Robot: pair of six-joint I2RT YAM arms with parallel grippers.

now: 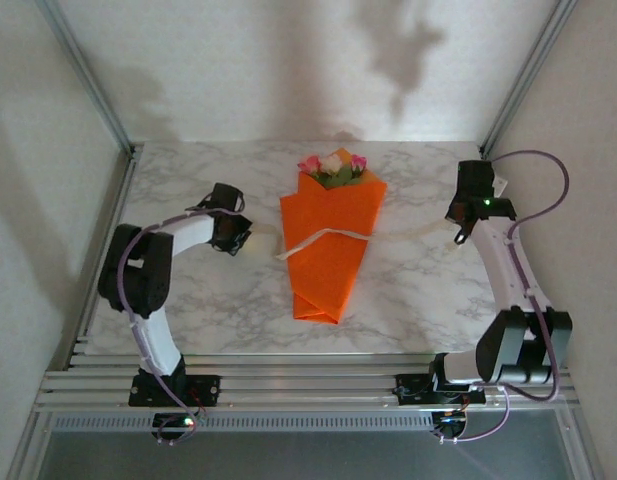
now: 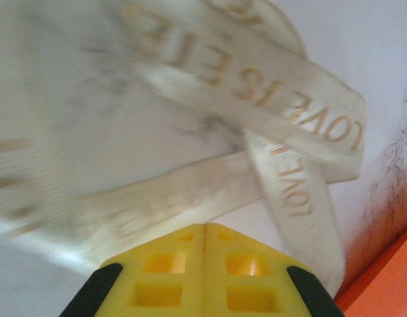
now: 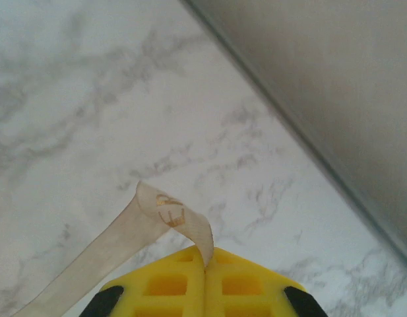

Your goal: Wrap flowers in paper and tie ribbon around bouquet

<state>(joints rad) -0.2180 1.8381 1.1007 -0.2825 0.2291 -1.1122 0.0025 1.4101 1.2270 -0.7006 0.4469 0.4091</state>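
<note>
- Top external view: bouquet [image 1: 328,250], a narrow cone of smooth, matte orange paper [image 1: 323,285] with crisp folded edges. It lies on the table [image 1: 418,290] between the two sets of jaws, and its point is towards the arm bases.
- Flowers [image 1: 333,167]: small pink and cream rose heads with green leaves. They crowd the cone's wide mouth, beyond and between both sets of jaws.
- Ribbon [image 1: 323,238]: a thin, pale band across the cone's middle. One tail runs out towards the left gripper [image 1: 240,240] and the other towards the right gripper [image 1: 460,237].
- Left wrist view: the yellow, waffle-moulded fingers [image 2: 163,274] are pressed flat together along a straight seam.
    - Just ahead of the tips the ribbon loops and crosses itself. It is sheer, finely ribbed and printed with gold capitals.
    - One band lies right against the tips; whether a fold is pinched in the seam cannot be told.
    - A corner of orange paper sits to the lower right of the jaws.
- Right wrist view: the yellow fingers [image 3: 246,284] are closed on the ribbon's end.
    - The strip rises out of the seam, curls over in a soft arch and trails off to the lower left of the jaws. Gold lettering shows at the bend.
- Table: glossy white with grey marble veining.
- Wall [image 3: 335,86]: plain and grey, up and to the right of the right jaws.
</note>
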